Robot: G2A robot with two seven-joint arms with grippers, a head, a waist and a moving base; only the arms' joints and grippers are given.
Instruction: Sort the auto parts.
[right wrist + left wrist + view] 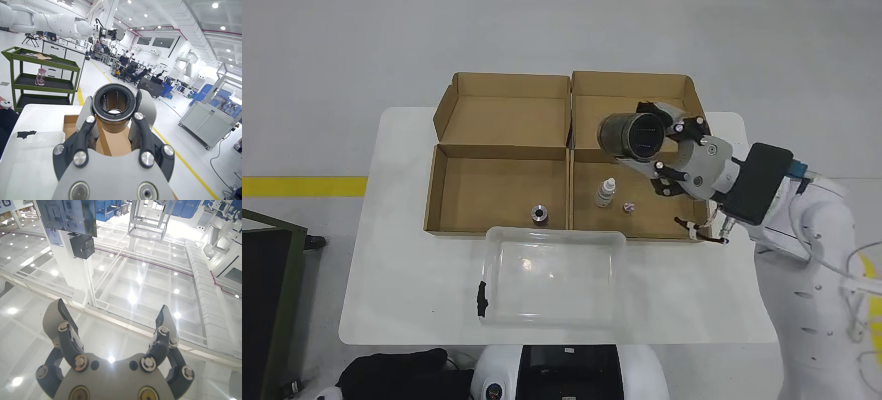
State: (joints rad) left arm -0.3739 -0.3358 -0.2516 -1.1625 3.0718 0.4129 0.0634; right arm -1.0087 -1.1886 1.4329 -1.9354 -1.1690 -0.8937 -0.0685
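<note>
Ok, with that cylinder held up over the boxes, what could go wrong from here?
The right gripper grips the smooth cylinder by its sides only, so it could slip. Released over the right box, it may topple the upright white part or strike the small metal piece beside it.

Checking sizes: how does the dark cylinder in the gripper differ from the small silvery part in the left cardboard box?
The large dark hollow cylinder dwarfs the small silvery round part. The cylinder is clamped in the right gripper; the small part rests in the left cardboard box. Both are round.
</note>
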